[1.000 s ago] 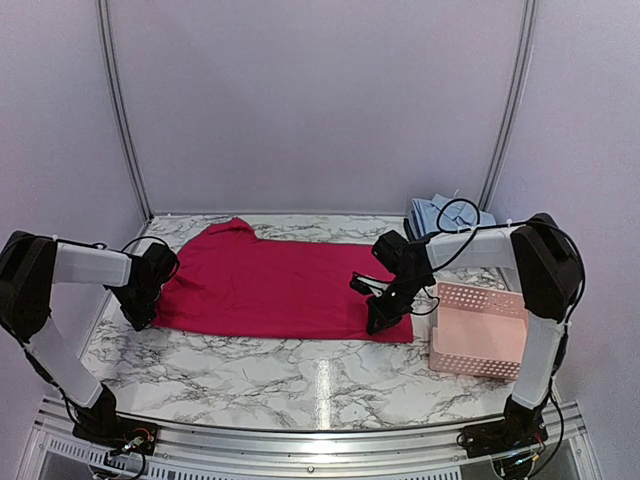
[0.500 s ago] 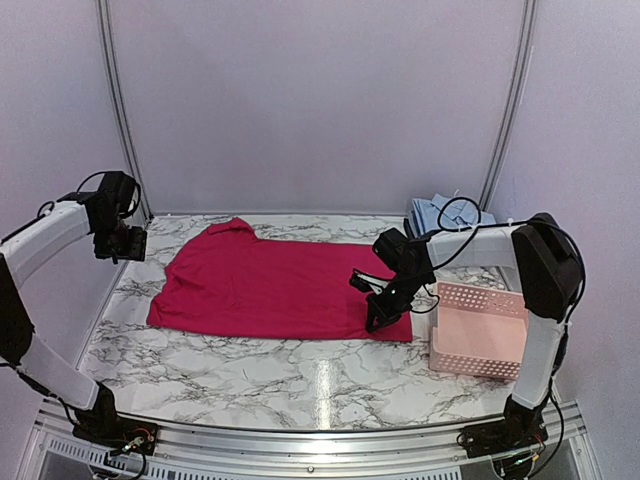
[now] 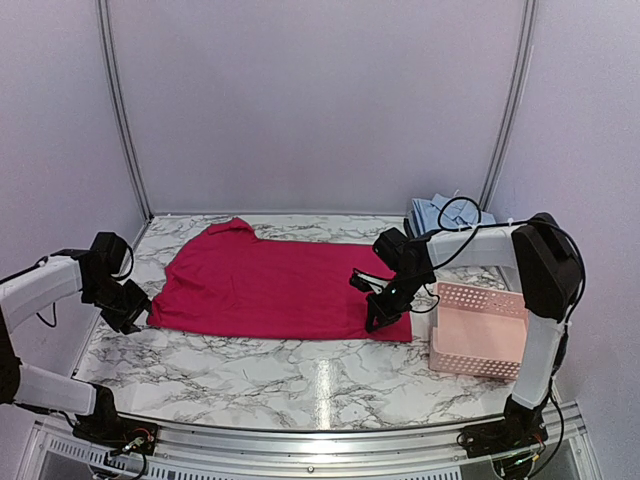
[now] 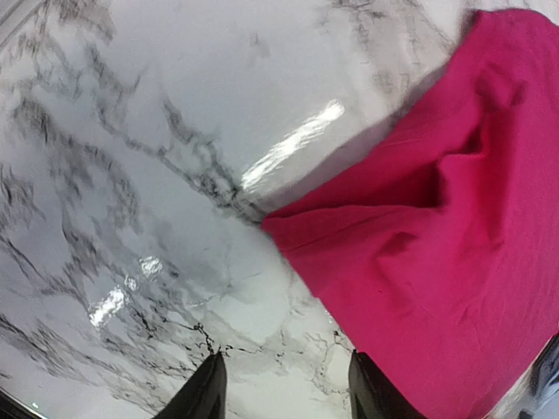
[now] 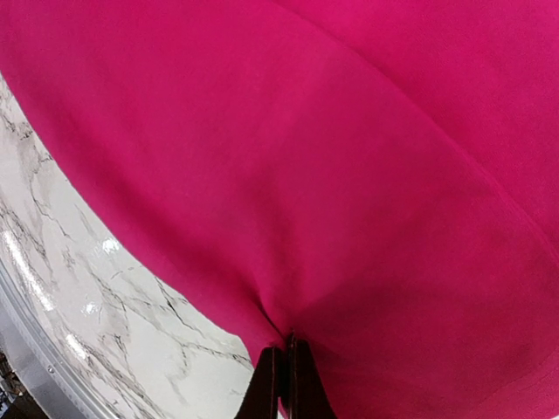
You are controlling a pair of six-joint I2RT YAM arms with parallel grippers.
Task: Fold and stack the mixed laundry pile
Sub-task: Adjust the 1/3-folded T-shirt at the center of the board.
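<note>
Magenta cloth, the red garment point(image 3: 280, 285), is spread flat across the middle of the marble counter point(image 3: 300, 375). The blue shirt point(image 3: 445, 213) lies at the far right, behind the pink basket point(image 3: 475, 358). A fold is judged to be in preparation. The near right hem is pinched by the right jaws, pressed together on the cloth. The left jaws are half open, closing and empty, just off the near left corner point(image 4: 271, 225). That corner would need gripping next, so both ends can be lifted together.
</note>
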